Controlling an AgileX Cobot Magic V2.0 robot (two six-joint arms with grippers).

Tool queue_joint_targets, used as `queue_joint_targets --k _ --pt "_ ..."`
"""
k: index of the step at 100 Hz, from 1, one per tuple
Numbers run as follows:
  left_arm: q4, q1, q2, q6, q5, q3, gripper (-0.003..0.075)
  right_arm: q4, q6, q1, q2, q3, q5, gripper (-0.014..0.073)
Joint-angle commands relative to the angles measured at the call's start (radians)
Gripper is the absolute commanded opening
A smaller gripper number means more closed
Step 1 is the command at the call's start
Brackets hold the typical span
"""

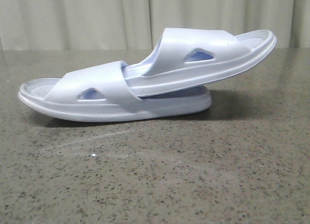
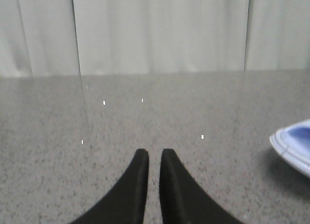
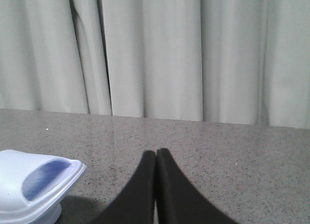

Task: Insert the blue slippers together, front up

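Two pale blue-white slippers lie in the middle of the table in the front view. The lower slipper lies flat. The upper slipper has one end pushed under the lower one's strap, and its other end tilts up to the right. Neither gripper shows in the front view. In the left wrist view my left gripper has its black fingers almost together with nothing between them, and a slipper end lies off to one side. In the right wrist view my right gripper is shut and empty beside the other slipper end.
The speckled grey stone table runs back to a pale pleated curtain. Both grippers hover above bare tabletop, apart from the slippers.
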Motion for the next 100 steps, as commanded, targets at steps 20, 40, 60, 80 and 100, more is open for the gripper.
queue_joint_targets --k 20,40,60,80,100 --pt "0.038 -0.006 -0.014 -0.048 -0.076 0.007 0.0016 -0.004 -0.02 0.001 0.008 -0.026 -0.033 -0.0107" --pt "0.038 -0.006 -0.014 -0.048 -0.073 0.007 0.0016 -0.004 -0.02 0.001 0.008 -0.026 -0.033 -0.0107" --pt "0.038 -0.006 -0.014 -0.048 -0.073 0.007 0.0016 -0.004 -0.02 0.001 0.008 -0.026 -0.033 -0.0107" --pt "0.038 -0.006 -0.014 -0.048 -0.073 0.007 0.0016 -0.004 -0.02 0.001 0.008 -0.026 -0.033 -0.0107" --pt "0.038 -0.006 -0.014 -0.048 -0.073 0.007 0.0016 -0.004 -0.02 0.001 0.008 -0.026 -0.033 -0.0107"
